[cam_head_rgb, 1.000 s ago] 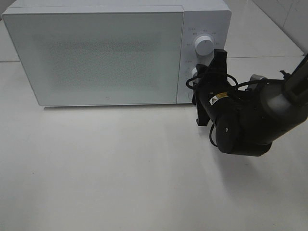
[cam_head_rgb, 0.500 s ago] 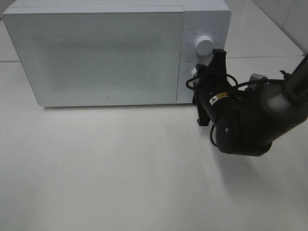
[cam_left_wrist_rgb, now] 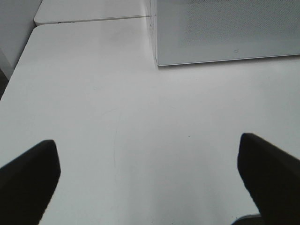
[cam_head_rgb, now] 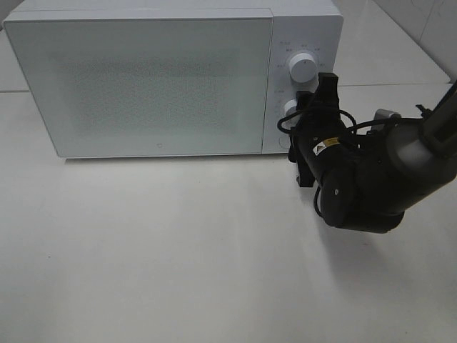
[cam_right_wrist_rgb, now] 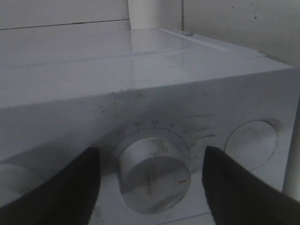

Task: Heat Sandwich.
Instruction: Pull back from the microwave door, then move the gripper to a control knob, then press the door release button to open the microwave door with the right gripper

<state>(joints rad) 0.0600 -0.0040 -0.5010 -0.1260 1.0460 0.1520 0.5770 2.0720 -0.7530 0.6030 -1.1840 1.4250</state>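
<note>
Our right gripper (cam_right_wrist_rgb: 151,187) has just let go of the lower knob (cam_head_rgb: 291,108) on the microwave (cam_head_rgb: 143,78), and its jaws stand apart, clear of it. The timer looks set. Our left gripper (cam_left_wrist_rgb: 150,173) hangs wide open. We see no sandwich; it is probably behind the shut door.

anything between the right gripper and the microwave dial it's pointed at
Nothing visible. The right gripper is open, its fingers either side of the lower dial, with a gap on each side and nothing in between. The microwave door is shut, and no sandwich shows in any view.
</note>
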